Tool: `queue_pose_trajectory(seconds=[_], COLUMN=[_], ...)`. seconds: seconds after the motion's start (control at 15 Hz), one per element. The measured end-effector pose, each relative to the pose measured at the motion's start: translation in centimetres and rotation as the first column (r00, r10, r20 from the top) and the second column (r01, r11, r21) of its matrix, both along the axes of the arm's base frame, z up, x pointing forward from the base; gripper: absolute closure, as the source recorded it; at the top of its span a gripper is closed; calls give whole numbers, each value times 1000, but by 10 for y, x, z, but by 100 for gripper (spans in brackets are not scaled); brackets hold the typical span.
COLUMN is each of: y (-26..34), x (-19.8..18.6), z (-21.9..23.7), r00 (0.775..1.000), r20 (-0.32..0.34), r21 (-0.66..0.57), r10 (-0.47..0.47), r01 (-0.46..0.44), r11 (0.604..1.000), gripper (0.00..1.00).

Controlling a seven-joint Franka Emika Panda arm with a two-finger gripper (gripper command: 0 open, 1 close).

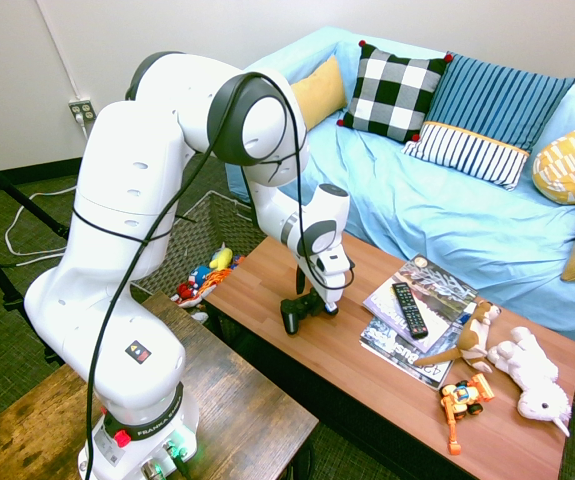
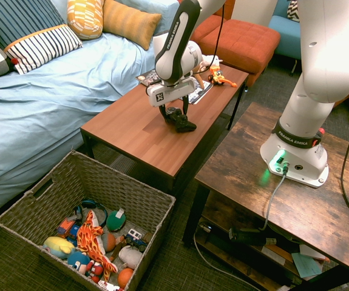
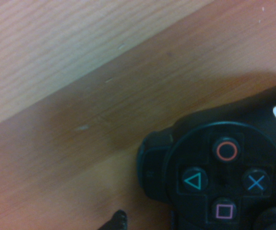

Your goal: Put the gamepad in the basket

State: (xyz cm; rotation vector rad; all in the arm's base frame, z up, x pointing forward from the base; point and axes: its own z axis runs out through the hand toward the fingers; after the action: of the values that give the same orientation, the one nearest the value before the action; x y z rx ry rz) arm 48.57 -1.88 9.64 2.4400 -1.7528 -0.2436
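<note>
Black gamepad [image 2: 180,120]: one, at the table's [image 2: 122,130] basket-side end; your gripper's [image 2: 174,111] fingers stand apart around it. Only the wrist view shows you its four symbol buttons [image 3: 224,179].

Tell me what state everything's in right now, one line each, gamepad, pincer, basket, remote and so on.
Gamepad: on the coffee table, between the pincer's fingers
Pincer: open
Basket: open-topped, toys inside
Remote: lying on magazines

The white arm [image 1: 117,200] bends over and down, its open gripper [image 2: 174,113] pointing downward.
</note>
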Motion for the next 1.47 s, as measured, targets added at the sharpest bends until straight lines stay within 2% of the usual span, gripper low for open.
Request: queue_pose_trajectory(seconds=[0.6,0.73,0.87,1.0,1.13,1.33,1.47], y=[2,7,16,32,59,141,208], x=[-2,2,5,8,14,18,22], z=[-8,-1,16,56,109,196,225], r00=[1000,997,985,965,933,873,830], r20=[4,33,74,138,186,224,239], r21=[49,70,93,93,52,-57,-94], r10=[16,69,155,225,307,433,504], r01=[-16,-71,-162,-238,-321,-431,-497], r11=[999,995,982,967,946,900,863], gripper=[100,100,100,100,100,100,100])
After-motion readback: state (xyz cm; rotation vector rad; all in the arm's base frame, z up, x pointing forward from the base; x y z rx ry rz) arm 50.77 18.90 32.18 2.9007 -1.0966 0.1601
